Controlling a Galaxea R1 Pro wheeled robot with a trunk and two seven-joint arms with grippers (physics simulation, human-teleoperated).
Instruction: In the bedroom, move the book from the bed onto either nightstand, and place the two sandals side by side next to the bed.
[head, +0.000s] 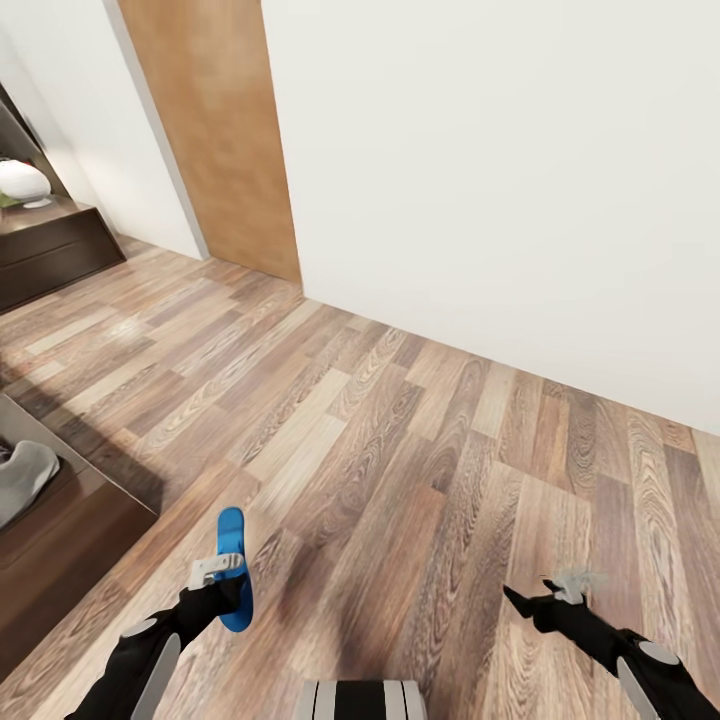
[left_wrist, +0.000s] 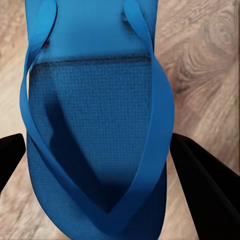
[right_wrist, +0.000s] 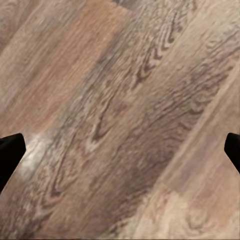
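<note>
- Nearest, bottom centre of head cam: top of my robot's trunk (head: 362, 700), grey w/ dark slots, just peeking in.
- Left gripper (head: 222, 590) at lower left of head frame, on the black forearm. It's clamped on a blue sandal (head: 233, 570); sandal is held above the wood-plank floor (head: 400, 450), its long axis running roughly up the frame, one end poking out past the gripper.
- Left wrist cam: same sandal (left_wrist: 95, 130) up close, textured blue footbed and both thong straps meeting in a V near the frame bottom. Black fingers (left_wrist: 207, 185) sit at either side of it, floor planks behind. Can't tell from here exactly where pads touch the edge.
- Right gripper (head: 548, 598) at lower right of head frame, black fingers spread, nothing between them, hanging over bare planks. A faint grey smudge just above it, too blurry to id.
- Right wrist cam: finger tips (right_wrist: 10, 152) at far left + right edges, wide apart, only wood grain between.
- Mid left edge of head frame: corner of the bed (head: 70, 520), dark-brown platform base w/ a bit of pale-grey mattress (head: 25, 480) on top.
- Farther, upper left: dark-brown nightstand (head: 50, 245) w/ drawer fronts, against the wall; a white rounded object (head: 22, 182) sits on top, can't tell what it is.
- Farthest: brown wooden door (head: 215, 130) at top left-centre, white wall (head: 500, 170) taking the upper right.
</note>
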